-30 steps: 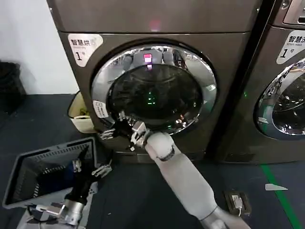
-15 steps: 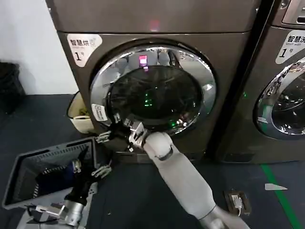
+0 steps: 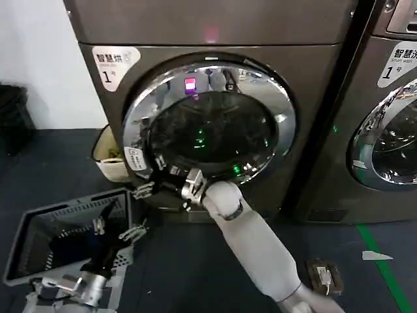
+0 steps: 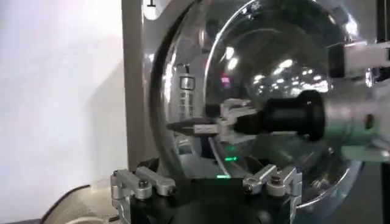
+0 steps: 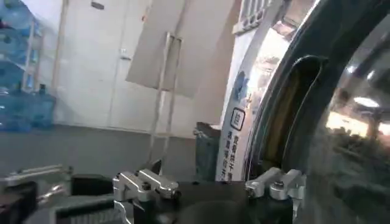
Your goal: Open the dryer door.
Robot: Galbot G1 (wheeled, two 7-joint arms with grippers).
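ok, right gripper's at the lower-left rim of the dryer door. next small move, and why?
Probably keep pulling outward, toward the robot. The right gripper sits at the lower-left edge of the dryer door, whose chrome rim is barely off the front panel. The left gripper waits low over the grey basket.

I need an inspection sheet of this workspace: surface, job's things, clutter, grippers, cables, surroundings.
Surface: dark floor, green line at the right.
Job's things: round chrome-rimmed dryer door with dark glass, left edge slightly out from the grey dryer front.
Clutter: grey plastic basket; beige tub beside the dryer.
Grippers: right gripper at the door's lower left rim, jaws open; left gripper low over the basket, jaws open.
Cables: small white plug with cord on the floor.
Surroundings: neighbouring machine; white wall.
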